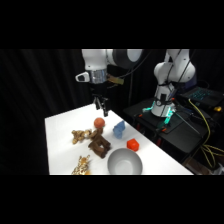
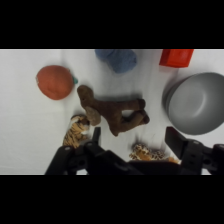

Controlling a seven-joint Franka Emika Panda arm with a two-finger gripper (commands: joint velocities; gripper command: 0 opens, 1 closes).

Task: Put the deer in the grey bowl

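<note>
- The gripper [image 1: 102, 109] hangs above the worktop [image 1: 60, 130], its fingers spread apart and holding nothing.
- The deer [image 2: 116, 111] lies on its side just beside the grey bowl [image 2: 196, 104], away from the worktop's edges.
- Approach step, I judge: next, descend squarely and close around the deer's body.

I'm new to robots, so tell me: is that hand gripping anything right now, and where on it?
Nothing is held. The hand hangs open above the table, and the deer lies untouched on the table beneath it, beside the grey bowl.
</note>
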